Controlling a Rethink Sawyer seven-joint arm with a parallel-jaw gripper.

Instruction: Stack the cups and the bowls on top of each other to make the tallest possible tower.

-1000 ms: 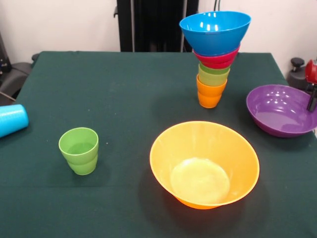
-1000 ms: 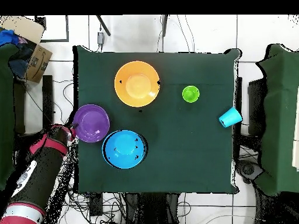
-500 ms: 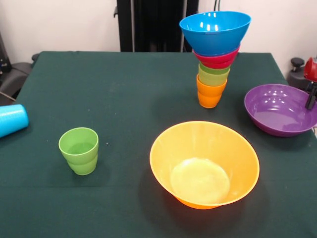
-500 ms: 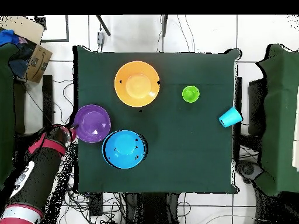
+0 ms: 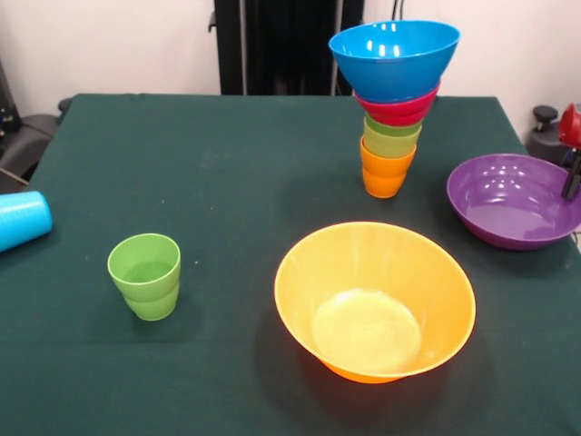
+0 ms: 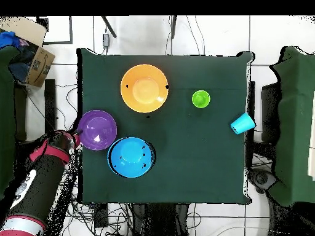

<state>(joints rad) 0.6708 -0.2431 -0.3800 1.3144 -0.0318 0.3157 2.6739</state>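
Note:
The tower (image 5: 392, 109) stands at the back right: an orange cup (image 5: 385, 174) lowest, then a lime green cup (image 5: 391, 136), a red bowl (image 5: 398, 109) and a blue bowl (image 5: 394, 54) on top. From overhead only the blue bowl (image 6: 130, 157) shows. The purple bowl (image 5: 508, 204) (image 6: 97, 130) sits right of the tower. My gripper (image 5: 572, 177) (image 6: 76, 136) is at that bowl's outer rim, at the table's edge. A large orange bowl (image 5: 374, 300) (image 6: 144, 88) sits in front. A stepped green cup (image 5: 145, 275) (image 6: 200, 99) stands apart. A light blue cup (image 5: 18, 220) (image 6: 242, 123) lies on its side. I see no yellow cup.
The dark green table (image 5: 227, 163) carries everything. The robot's black pedestal (image 5: 272, 45) stands behind the far edge. A cardboard box (image 6: 38, 61) and dark chairs (image 6: 295, 123) stand off the table.
The purple bowl has slid a little toward the tower, with the gripper staying at its rim. Nothing else has moved.

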